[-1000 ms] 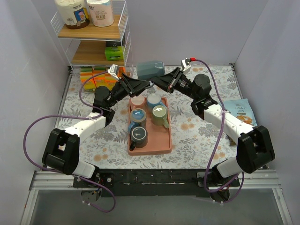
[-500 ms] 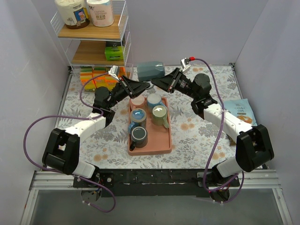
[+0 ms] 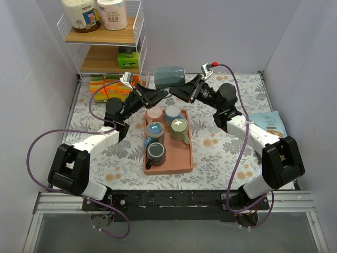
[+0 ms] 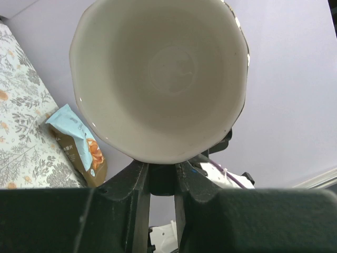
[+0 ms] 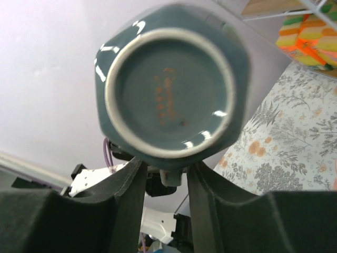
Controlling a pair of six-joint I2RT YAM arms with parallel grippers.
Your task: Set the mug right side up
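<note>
Two pairs of black fingers met under the blue-grey glazed ceramic mug (image 3: 169, 78). It hung on its side in the air beyond the far end of the salmon-pink rectangular plastic tray (image 3: 181, 161), mouth toward your left arm and foot toward your right. Its outer wall was faceted, nearly hexagonal, and glossy. The inside was smooth cream glaze with a wavy rim, and the foot carried a pale unglazed ring.

Your left gripper (image 4: 161, 169) was closed tight, its fingers (image 4: 134, 192) pinched together just beneath the rim on the mug's underside. Which part they nipped you could not tell. Your right gripper (image 5: 168, 176) stood narrow, its fingers (image 5: 124, 187) flanking a grey-blue stub below the foot. Whether they pressed it you could not tell.

Reddish marks stamped inside the foot ring were too blurred to read. Print on the pale blue snack bag (image 3: 271, 126), lying on the flowered tablecloth (image 3: 221, 153), was too small to read.
</note>
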